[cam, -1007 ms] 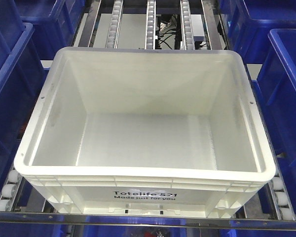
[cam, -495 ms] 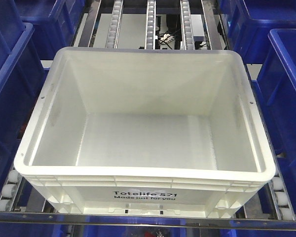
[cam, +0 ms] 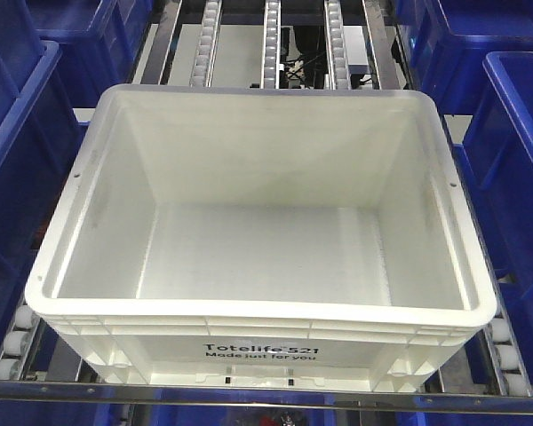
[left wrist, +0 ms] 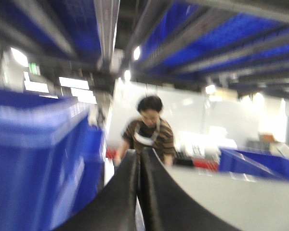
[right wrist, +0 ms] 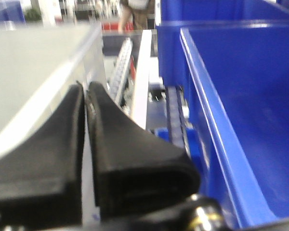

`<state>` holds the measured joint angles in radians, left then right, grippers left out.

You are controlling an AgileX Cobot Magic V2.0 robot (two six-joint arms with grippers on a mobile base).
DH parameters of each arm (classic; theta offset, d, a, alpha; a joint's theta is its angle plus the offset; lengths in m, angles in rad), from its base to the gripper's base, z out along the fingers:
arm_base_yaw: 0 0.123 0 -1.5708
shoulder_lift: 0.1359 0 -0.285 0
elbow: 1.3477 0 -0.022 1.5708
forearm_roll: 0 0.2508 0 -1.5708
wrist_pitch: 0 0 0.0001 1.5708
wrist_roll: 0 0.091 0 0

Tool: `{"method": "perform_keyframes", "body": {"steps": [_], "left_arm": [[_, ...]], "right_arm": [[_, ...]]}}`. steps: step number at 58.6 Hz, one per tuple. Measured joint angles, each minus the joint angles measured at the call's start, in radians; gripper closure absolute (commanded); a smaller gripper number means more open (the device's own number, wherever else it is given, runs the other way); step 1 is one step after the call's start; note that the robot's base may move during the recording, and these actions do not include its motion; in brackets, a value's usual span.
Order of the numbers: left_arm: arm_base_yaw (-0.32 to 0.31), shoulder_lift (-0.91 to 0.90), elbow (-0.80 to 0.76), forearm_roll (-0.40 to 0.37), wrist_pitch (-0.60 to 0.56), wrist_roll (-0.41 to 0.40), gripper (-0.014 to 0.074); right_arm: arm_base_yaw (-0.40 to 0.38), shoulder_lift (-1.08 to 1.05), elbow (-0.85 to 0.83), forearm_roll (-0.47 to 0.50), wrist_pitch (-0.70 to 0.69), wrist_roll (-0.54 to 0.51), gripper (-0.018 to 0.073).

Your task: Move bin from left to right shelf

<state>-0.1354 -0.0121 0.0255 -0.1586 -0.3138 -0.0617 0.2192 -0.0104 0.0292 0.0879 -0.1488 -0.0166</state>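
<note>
Exterior front-facing view: large white rectangular plastic bin [cam: 258, 312] on steel roller rails [cam: 272, 44], dark blue plastic crates [cam: 515, 160] flanking it; in the wrist views, our left gripper [left wrist: 140, 159] and right gripper [right wrist: 85, 89] sit beside it, jaws together.

The left gripper [left wrist: 140, 155] is pointing along a narrow lane. A dark blue crate [left wrist: 33, 159] is crowding just left of its fingers [left wrist: 118, 197], the white bin [left wrist: 231, 197] is walling off their right, and a person [left wrist: 149, 132] is standing ahead. The right gripper [right wrist: 85, 87] is sitting in a like slot, with the bin left of its fingers [right wrist: 130, 159], a second dark blue crate [right wrist: 241, 96] on their right and a roller track [right wrist: 174, 115] running ahead. The bin's open top is lying free from above.
</note>
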Motion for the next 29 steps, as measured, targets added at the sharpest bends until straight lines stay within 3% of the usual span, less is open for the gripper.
{"method": "perform_keyframes", "body": {"steps": [10, 29], "left_arm": [[0.0, 0.003, -0.109, 0.004, 0.255, -0.011, 0.0603], [0.0, 0.215, -0.447, 0.006, 0.716, 0.115, 0.0603]], "right_arm": [[0.0, 0.0, -0.05, 0.029, 0.078, 0.004, 0.0567], [0.0, 0.14, -0.398, 0.032, 0.543, 0.004, 0.0567]]}}
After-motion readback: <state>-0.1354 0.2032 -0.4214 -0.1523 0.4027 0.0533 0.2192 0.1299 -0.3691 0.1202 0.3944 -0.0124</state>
